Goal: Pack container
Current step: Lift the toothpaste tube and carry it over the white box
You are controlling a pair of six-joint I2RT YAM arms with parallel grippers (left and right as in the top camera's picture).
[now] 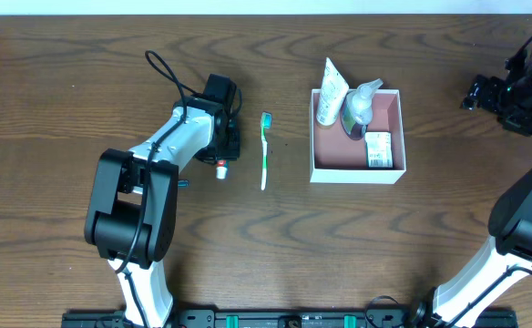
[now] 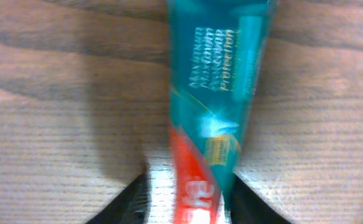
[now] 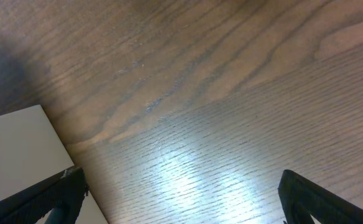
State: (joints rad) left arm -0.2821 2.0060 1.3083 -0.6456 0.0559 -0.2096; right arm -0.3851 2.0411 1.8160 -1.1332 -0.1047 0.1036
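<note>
From overhead, the square, shallow cardboard container [image 1: 334,156], white-walled and dusty pink inside, sits right of centre on the dark wooden worktop [image 1: 66,73]. It already holds a white squeeze tube [image 1: 332,91] leaning over its far rim, a clear pump bottle [image 1: 359,105] and a small green-and-white soap packet [image 1: 379,149], all crowded toward the far and right sides. That leaves bare floor along the left wall for more. A green-and-white toothbrush [image 1: 265,150] lies loose on the worktop, between the container and the left end effector [image 1: 221,153]. The left end effector is low over a teal-and-red toothpaste tube [image 1: 221,170], of which only the red-and-white cap end shows. The right end effector [image 1: 478,94] is parked well away at the far right edge, likely to keep the lane to the container free.

In the blurred left wrist view, the tube runs lengthwise between the two dark fingers [image 2: 128,202], which are still closing in on its sides. I judge this a pinch across the narrow width, the firmest way to lift a flat tube.

The right wrist view shows its fingers [image 3: 66,190] spread wide with nothing between them. There is bare wood below and a white panel at the left edge, probably the container's wall.
</note>
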